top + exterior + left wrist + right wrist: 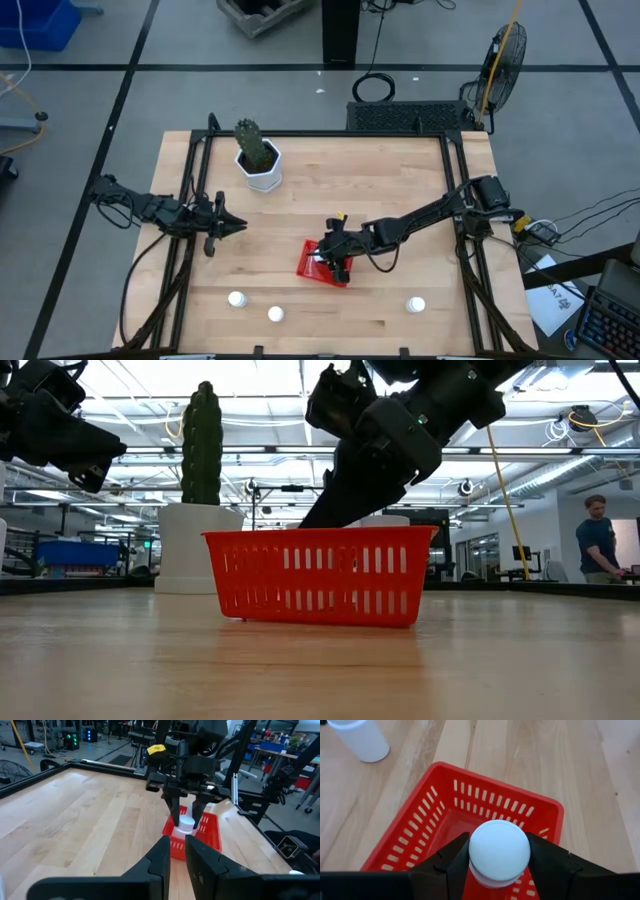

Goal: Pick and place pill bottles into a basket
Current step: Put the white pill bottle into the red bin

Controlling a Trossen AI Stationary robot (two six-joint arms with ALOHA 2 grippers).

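Note:
The red basket (323, 264) stands on the table, right of centre toward the near edge; it also shows in the low view (318, 576). My right gripper (331, 254) is over it, fingers pointing down, shut on a white pill bottle (499, 852), which also shows in the left wrist view (186, 824). Three more bottles stand upright on the table near the near edge (236, 298), (276, 314), (416, 305). My left gripper (232, 226) hovers left of the basket, shut and empty (177, 860). My right gripper pinches the bottle between its two fingers, one on each side of the body just under the round cap (470, 870). The fingers (174, 815) come from above, pointing down. The bottle stays upright within the basket's opening; whether its base touches the basket floor is hidden.
A white hexagonal pot with a green cactus (261, 160) stands at the far left of the table. A black frame (330, 133) runs along the table's edges. A person (598, 540) stands in the room beyond the table.

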